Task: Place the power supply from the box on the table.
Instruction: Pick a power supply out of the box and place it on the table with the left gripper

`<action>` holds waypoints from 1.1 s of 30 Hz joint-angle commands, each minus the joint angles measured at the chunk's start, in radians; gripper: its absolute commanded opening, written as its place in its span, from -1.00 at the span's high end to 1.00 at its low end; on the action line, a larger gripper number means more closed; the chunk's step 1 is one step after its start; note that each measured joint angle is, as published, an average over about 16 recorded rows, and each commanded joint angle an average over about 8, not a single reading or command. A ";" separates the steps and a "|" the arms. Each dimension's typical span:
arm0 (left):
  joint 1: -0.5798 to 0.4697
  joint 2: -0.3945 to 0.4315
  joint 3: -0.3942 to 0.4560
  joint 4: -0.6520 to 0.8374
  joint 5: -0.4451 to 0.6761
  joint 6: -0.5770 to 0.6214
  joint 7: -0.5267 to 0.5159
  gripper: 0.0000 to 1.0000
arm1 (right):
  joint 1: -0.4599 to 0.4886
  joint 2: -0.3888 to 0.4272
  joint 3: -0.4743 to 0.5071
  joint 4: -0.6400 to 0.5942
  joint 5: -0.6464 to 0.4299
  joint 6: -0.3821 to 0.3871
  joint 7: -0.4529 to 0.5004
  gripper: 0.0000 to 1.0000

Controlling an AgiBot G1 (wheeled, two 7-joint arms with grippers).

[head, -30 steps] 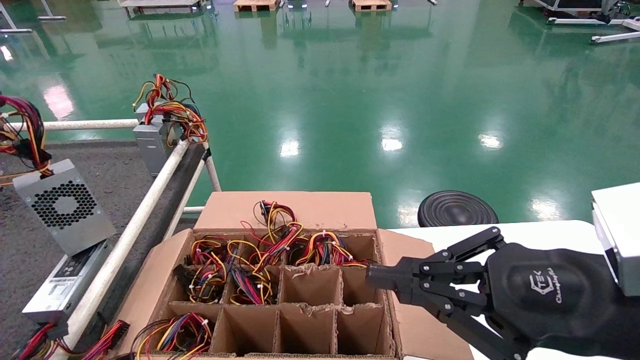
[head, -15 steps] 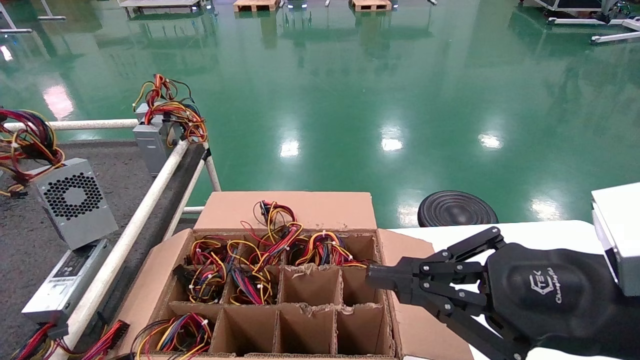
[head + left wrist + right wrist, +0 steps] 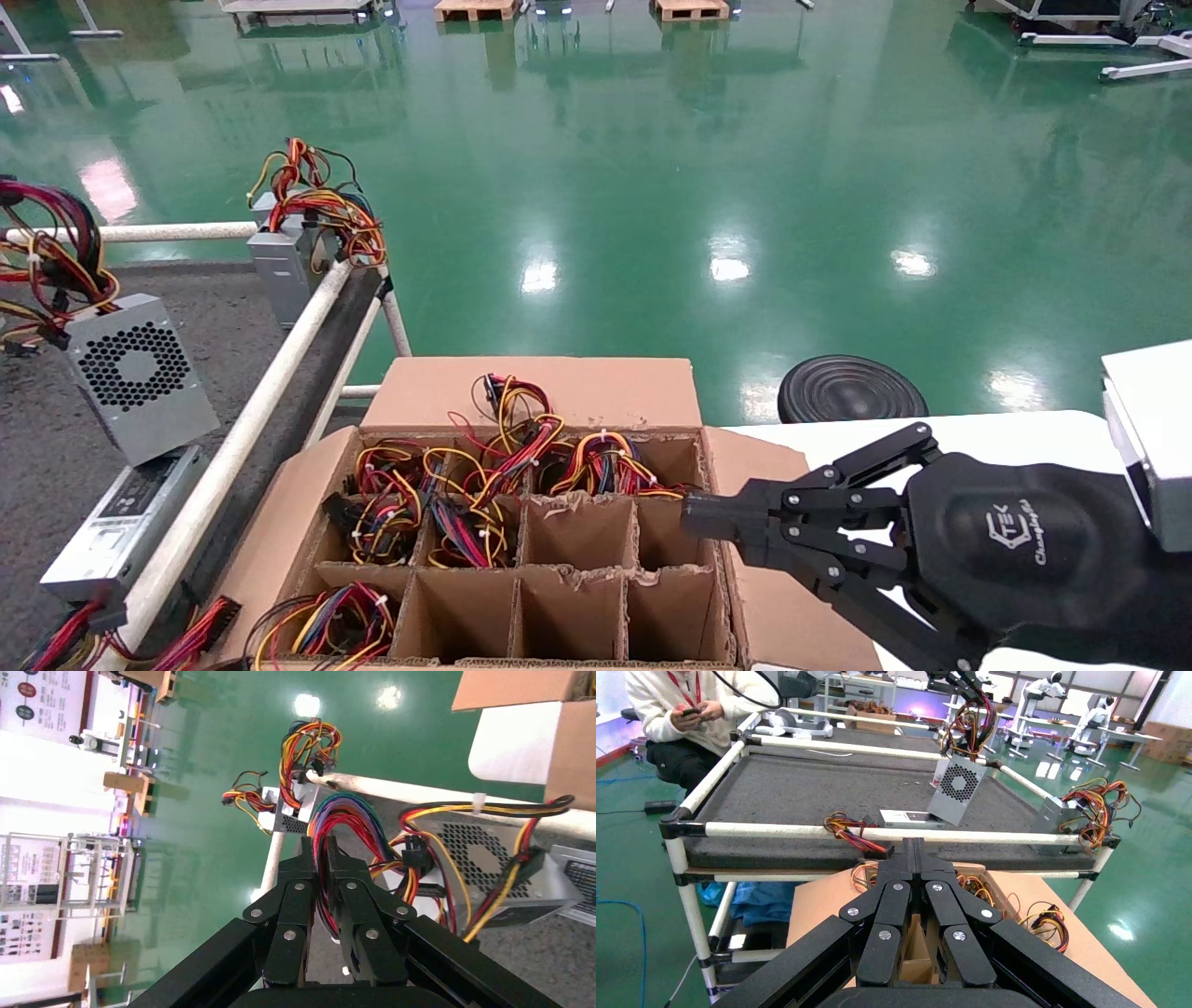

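Desk: dark grey speckled desk point(image 3: 223, 317) with white tubular rails.
Box: brown divided cardboard carton point(image 3: 577, 531) beside it.
Power supply: boxy grey unit point(image 3: 142, 377) tilted over the desk.
Left gripper point(image 3: 320, 855): clamped on its red-yellow-black wire bundle point(image 3: 337, 818).
Right gripper point(image 3: 694, 517): fingers together, over the box.

Four metal units are at the table point(image 3: 233, 326): one power supply point(image 3: 140, 377) with a fan grille, one slim flat silver unit point(image 3: 116, 527) just beside it, and two grey units point(image 3: 279, 261) near the table's far rail. One box point(image 3: 521, 550), just beside the table, shows twelve cells, about half of them bare and the rest holding wire bundles. Two grippers show: the left gripper point(image 3: 318, 855) over the table and the right gripper point(image 3: 698, 517) at the box's right wall.
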 commanded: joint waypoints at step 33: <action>0.146 0.108 -0.032 0.032 -0.033 -0.323 0.043 1.00 | 0.000 0.000 0.000 0.000 0.000 0.000 0.000 1.00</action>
